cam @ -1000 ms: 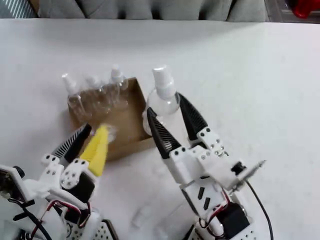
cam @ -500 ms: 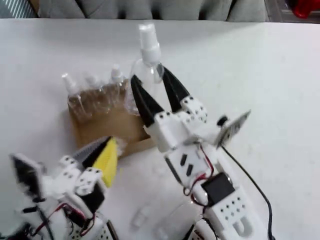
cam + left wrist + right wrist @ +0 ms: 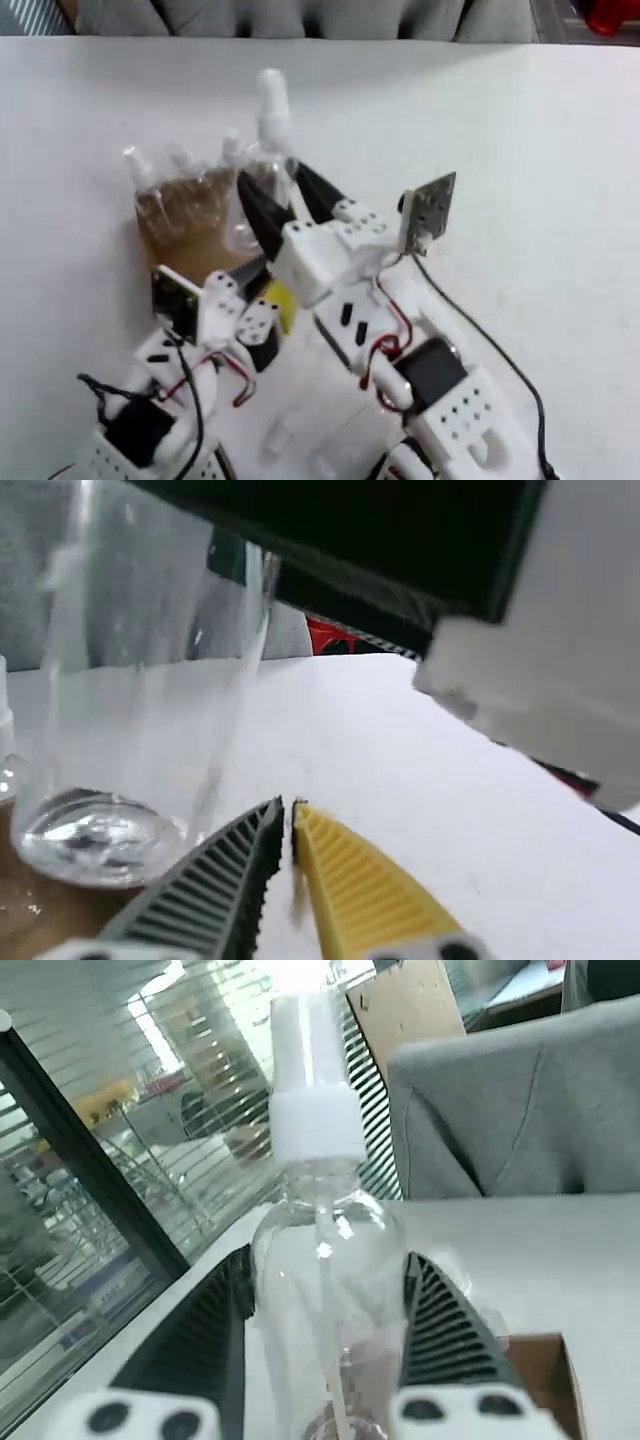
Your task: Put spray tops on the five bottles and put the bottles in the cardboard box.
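- High view: right gripper (image 3: 268, 178) pinches the bottle (image 3: 262, 150). Cardboard box (image 3: 190, 245) lies under the fingertips, boxed bottles (image 3: 185, 195) just beside them. Lowering could topple those.
- Left wrist view: left gripper (image 3: 287, 818) fingers pressed together, bottle base just beside the tips. Arms crowded, collision likely.
- Right wrist view: spray top (image 3: 310, 1110) above the fingers. Smooth wall could slip.

The high view looks down over the desk (image 3: 530, 130); both wrist views look level, close up. All share the held bottle (image 3: 266, 150).
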Robot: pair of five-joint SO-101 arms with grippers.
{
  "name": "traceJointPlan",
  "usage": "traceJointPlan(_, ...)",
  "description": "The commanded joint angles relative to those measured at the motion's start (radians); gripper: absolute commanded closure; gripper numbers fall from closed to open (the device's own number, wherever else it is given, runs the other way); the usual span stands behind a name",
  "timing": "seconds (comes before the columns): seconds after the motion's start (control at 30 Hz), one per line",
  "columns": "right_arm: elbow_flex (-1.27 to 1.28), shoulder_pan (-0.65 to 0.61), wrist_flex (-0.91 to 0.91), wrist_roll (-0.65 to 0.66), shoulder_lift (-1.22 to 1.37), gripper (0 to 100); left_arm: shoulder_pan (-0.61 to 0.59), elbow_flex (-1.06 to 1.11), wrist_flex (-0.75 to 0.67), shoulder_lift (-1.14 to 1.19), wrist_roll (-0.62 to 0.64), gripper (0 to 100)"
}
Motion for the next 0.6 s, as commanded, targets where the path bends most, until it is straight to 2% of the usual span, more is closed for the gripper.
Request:
traceJointPlan(0.0,-0.064,-0.019,0.145,-0.006,-0.12,97.9,-0.053,0.049,-0.144,-0.013,-0.005,98)
traceJointPlan(0.17,-0.063,-0.016,0.2,0.0,-0.174,97.9,-0.09,0.055,-0.163,-0.013,-0.003,98)
traceJointPlan(0.27,-0.063,-0.013,0.196,0.074,-0.174,97.9,-0.085,0.055,-0.146,-0.013,-0.003,98)
traceJointPlan(0.43,-0.029,-0.012,0.142,0.153,-0.174,97.9,-0.113,0.048,0.032,-0.013,-0.003,98)
traceJointPlan(0.57,0.011,0.022,0.076,0.195,-0.168,97.9,-0.242,0.046,0.149,-0.013,-0.005,98)
